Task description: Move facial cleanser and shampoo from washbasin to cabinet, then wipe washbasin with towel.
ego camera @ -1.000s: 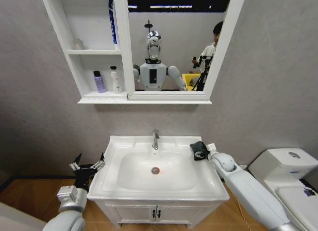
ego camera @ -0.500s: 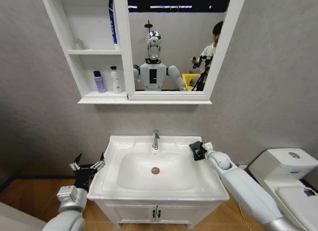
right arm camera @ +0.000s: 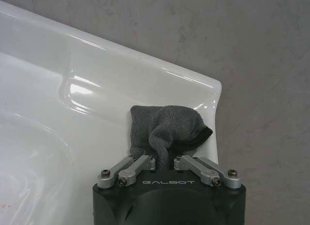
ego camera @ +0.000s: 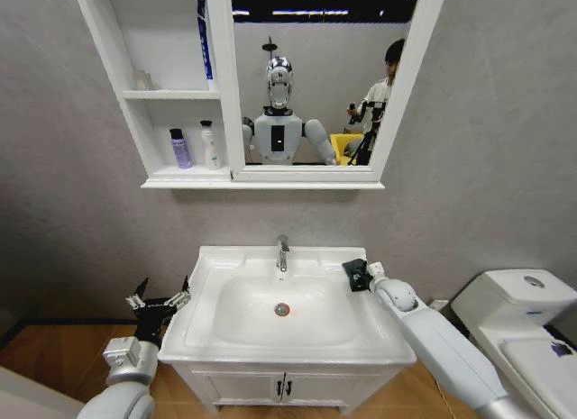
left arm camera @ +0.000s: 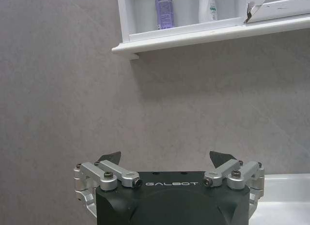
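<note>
Right gripper (right arm camera: 165, 159) clamped on the towel (right arm camera: 162, 128) at the washbasin (ego camera: 270, 342) rim's far-right corner, 2 o'clock from the drain.
Fingertips buried in cloth. Left gripper (ego camera: 159, 301) idle at 9 o'clock, spread wide, holding nothing; two bottles stand in the cabinet (ego camera: 131, 95).

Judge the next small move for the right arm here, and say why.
Probably drag the towel off the back right corner into the bowl of the washbasin to begin wiping. The right gripper is shut on the towel, both bottles stand in the cabinet, and the open left gripper waits left of the basin.
</note>
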`<state>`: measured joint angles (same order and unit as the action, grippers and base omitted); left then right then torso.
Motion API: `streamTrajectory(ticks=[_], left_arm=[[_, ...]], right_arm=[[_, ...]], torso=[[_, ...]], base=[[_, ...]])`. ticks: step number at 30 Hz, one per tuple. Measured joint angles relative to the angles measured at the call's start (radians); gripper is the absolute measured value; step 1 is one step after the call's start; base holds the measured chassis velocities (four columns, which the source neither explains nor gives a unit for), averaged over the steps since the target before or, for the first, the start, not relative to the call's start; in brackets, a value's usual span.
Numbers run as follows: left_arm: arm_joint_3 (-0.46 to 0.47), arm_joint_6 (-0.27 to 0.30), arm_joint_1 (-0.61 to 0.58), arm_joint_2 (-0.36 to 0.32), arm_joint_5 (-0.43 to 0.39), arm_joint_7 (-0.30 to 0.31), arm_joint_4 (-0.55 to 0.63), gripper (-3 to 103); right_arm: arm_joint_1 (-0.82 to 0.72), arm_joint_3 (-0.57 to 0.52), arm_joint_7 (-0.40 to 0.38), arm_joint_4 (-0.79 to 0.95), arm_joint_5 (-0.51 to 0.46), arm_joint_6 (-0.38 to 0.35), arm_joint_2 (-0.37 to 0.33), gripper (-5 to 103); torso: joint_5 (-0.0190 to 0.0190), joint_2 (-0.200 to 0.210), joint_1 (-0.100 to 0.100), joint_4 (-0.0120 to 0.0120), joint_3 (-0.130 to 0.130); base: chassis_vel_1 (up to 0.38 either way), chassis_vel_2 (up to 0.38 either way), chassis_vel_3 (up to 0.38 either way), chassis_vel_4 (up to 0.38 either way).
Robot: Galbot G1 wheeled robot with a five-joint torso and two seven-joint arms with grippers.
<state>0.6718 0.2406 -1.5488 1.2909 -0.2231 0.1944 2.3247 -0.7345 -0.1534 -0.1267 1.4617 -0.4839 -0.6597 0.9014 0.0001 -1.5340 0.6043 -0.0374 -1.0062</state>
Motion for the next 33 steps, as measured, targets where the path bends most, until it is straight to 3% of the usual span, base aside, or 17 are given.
streamTrajectory(ticks=[1,2,3,5,10,15,20,33], left_arm=[[0.0,0.0,0.0,0.0,0.0,0.0,0.0,100],[0.0,0.0,0.0,0.0,0.0,0.0,0.0,100],[0.0,0.0,0.0,0.0,0.0,0.0,0.0,100],[0.0,0.0,0.0,0.0,0.0,0.0,0.0,100],[0.0,0.0,0.0,0.0,0.0,0.0,0.0,100],[0.0,0.0,0.0,0.0,0.0,0.0,0.0,100],[0.0,0.0,0.0,0.0,0.0,0.0,0.0,100],[0.0,0.0,0.0,0.0,0.0,0.0,0.0,100]], right_arm=[[0.0,0.0,0.0,0.0,0.0,0.0,0.0,20],[-0.004,-0.003,-0.003,0.005,-0.002,0.005,-0.002,10],[-0.01,-0.009,-0.007,0.012,-0.004,0.009,-0.005,6],[-0.014,-0.015,-0.01,0.019,-0.006,0.014,-0.006,3],[-0.052,-0.052,-0.048,0.099,-0.034,0.035,-0.01,3],[-0.137,-0.074,-0.134,0.242,-0.116,0.057,0.0,3],[-0.211,-0.062,-0.142,0.356,-0.118,0.046,0.016,3],[-0.268,-0.013,-0.138,0.321,-0.08,0.04,0.087,3]], torso=[[0.0,0.0,0.0,0.0,0.0],[0.0,0.0,0.0,0.0,0.0],[0.0001,0.0,0.0,0.0001,0.0],[0.0001,0.0,0.0,0.0001,0.0],[0.0,0.0,0.0,0.0002,0.0],[0.0,0.0,0.0,0.0002,0.0],[-0.0003,0.0,0.0,0.0003,0.0],[-0.0001,0.0,0.0,0.0002,0.0]], base=[[0.0,0.0,0.0,0.0],[0.0,0.0,0.0,0.0],[0.0,0.0,0.0,0.0],[0.0,0.0,0.0,0.0],[0.0,0.0,0.0,0.0],[0.0,0.0,0.0,0.0],[0.0,0.0,0.0,0.0],[0.0,0.0,0.0,0.0]])
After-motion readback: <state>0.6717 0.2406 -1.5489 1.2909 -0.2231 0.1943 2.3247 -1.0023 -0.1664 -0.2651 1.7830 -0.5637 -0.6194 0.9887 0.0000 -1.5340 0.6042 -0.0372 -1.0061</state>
